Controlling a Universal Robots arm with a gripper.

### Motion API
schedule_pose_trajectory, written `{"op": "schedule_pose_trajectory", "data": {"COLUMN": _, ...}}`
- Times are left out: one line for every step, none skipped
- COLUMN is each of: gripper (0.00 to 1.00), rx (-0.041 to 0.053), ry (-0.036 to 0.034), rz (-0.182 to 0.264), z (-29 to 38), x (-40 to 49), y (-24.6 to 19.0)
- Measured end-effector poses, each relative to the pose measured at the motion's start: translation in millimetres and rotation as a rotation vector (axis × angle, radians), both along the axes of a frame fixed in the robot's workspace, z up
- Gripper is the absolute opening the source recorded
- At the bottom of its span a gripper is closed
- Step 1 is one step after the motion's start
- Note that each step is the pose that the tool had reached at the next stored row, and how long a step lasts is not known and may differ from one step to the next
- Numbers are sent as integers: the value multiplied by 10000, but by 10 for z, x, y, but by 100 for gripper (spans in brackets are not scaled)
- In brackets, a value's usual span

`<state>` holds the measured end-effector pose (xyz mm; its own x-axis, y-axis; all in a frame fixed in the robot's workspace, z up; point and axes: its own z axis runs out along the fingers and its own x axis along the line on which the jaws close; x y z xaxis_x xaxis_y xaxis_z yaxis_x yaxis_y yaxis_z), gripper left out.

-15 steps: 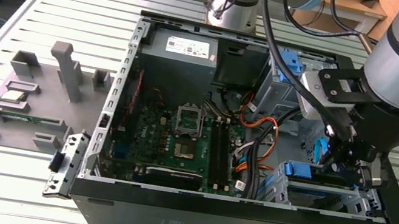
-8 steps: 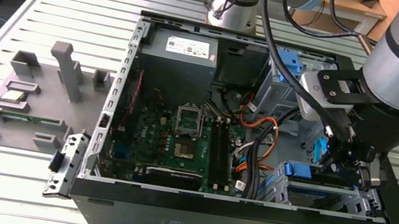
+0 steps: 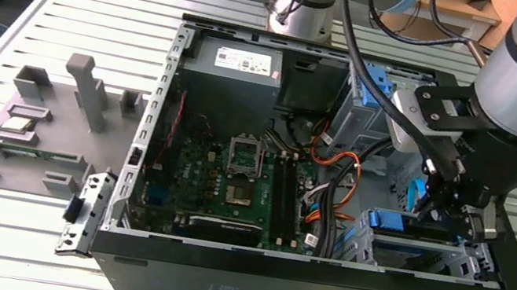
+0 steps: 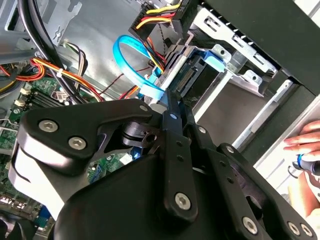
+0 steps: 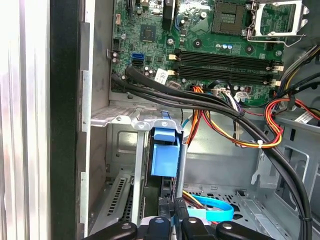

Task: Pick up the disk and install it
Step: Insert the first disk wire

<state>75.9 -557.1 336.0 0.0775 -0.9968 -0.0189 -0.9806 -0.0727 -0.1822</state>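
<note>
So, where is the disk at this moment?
The disk stands on edge in the drive cage at the case's front corner, on the exterior view's right, directly beneath the hand and beside the blue cable.

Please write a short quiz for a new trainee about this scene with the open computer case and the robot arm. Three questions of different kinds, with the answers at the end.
1. True or false: the black robot hand hangs over the green motherboard.
2. Where is the silver disk in its blue plastic carrier?
A. flat on the slatted table outside the case
B. in the grey metal drive cage
C. on top of the grey power supply box
3. What colour is the flat looped cable beside the disk?

Key:
1. False, it is at the drive cage, at the exterior view's right.
2. B
3. Blue
</note>
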Motion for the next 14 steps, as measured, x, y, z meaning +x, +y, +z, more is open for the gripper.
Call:
{"op": "schedule_pose_trajectory", "data": {"gripper": 16, "rx": 2, "ry": 0, "rz": 1, "z": -1, "x": 1, "y": 0}}
{"op": "schedule_pose_trajectory", "data": {"gripper": 16, "rx": 5, "ry": -1, "rz": 1, "z": -1, "x": 0, "y": -1}}
{"op": "schedule_pose_trajectory", "data": {"gripper": 16, "rx": 8, "ry": -6, "rz": 0, "z": -2, "x": 0, "y": -4}}
{"op": "schedule_pose_trajectory", "data": {"gripper": 16, "rx": 11, "ry": -12, "rz": 1, "z": -3, "x": 1, "y": -7}}
{"op": "schedule_pose_trajectory", "data": {"gripper": 16, "rx": 15, "ry": -21, "rz": 1, "z": -6, "x": 1, "y": -10}}
{"op": "schedule_pose_trajectory", "data": {"gripper": 16, "rx": 18, "ry": -31, "rz": 2, "z": -9, "x": 1, "y": -12}}
{"op": "schedule_pose_trajectory", "data": {"gripper": 16, "rx": 18, "ry": -41, "rz": 2, "z": -9, "x": 1, "y": -12}}
{"op": "schedule_pose_trajectory", "data": {"gripper": 16, "rx": 21, "ry": -54, "rz": 1, "z": -10, "x": 0, "y": -13}}
{"op": "schedule_pose_trajectory", "data": {"gripper": 16, "rx": 26, "ry": -71, "rz": 1, "z": -14, "x": -1, "y": -14}}
{"op": "schedule_pose_trajectory", "data": {"gripper": 16, "rx": 32, "ry": -91, "rz": 0, "z": -18, "x": -4, "y": -14}}
{"op": "schedule_pose_trajectory", "data": {"gripper": 16, "rx": 33, "ry": -108, "rz": 0, "z": -21, "x": -6, "y": -14}}
{"op": "schedule_pose_trajectory", "data": {"gripper": 16, "rx": 33, "ry": -120, "rz": 1, "z": -24, "x": -7, "y": -14}}
{"op": "schedule_pose_trajectory", "data": {"gripper": 16, "rx": 32, "ry": -123, "rz": 2, "z": -25, "x": -8, "y": -14}}
{"op": "schedule_pose_trajectory", "data": {"gripper": 16, "rx": 31, "ry": -124, "rz": 2, "z": -25, "x": -8, "y": -14}}
